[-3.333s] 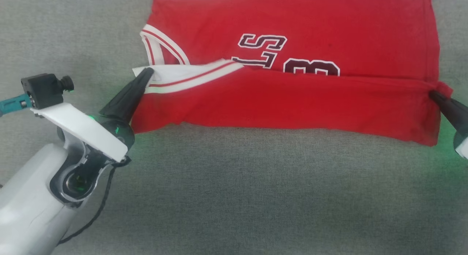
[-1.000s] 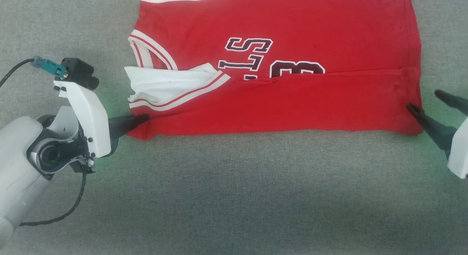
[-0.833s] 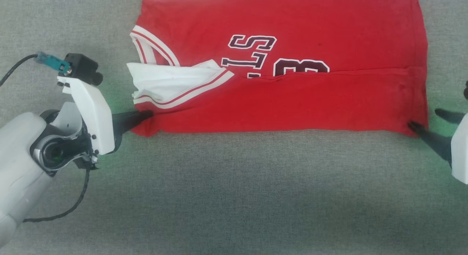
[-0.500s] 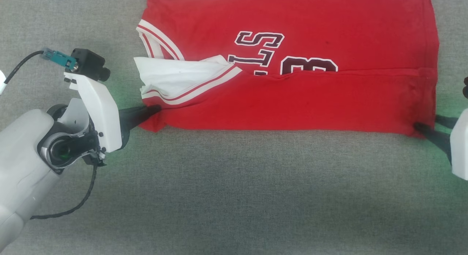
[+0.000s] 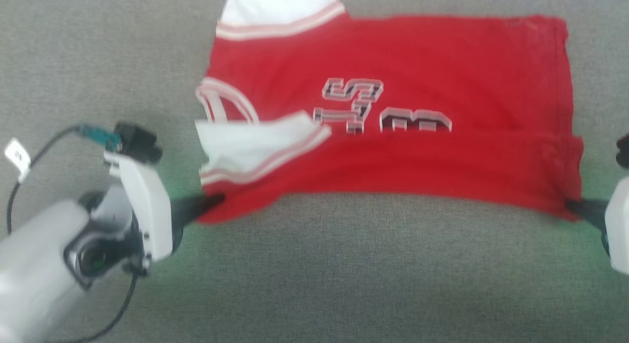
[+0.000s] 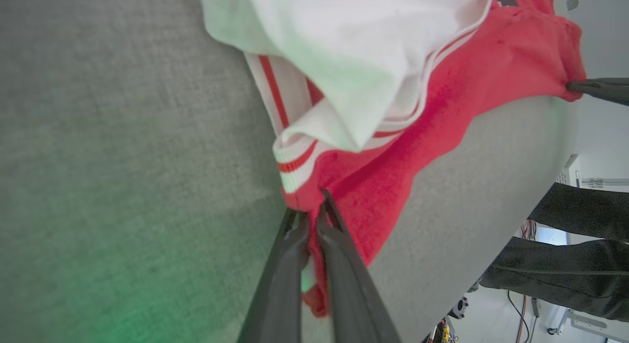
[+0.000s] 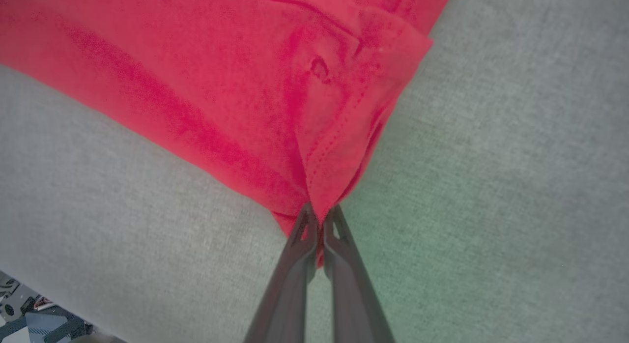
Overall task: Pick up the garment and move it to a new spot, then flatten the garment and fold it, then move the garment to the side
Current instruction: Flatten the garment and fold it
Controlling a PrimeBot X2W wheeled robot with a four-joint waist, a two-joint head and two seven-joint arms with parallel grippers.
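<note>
Grey woven table (image 5: 314, 274) carries the garment (image 5: 417, 156), blurred in the head view, print illegible. Left wrist view: left hand (image 6: 310, 210) clamped on its soft red corner. Right wrist view: right hand (image 7: 319, 213) pinches the stitched hem corner.

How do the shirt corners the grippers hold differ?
The corner in the left gripper lies beside the white sleeve and striped trim; the one in the right gripper is plain red hem. Cloth sits deeper between the left fingers than the right. Both grip the garment by its near edge.
</note>
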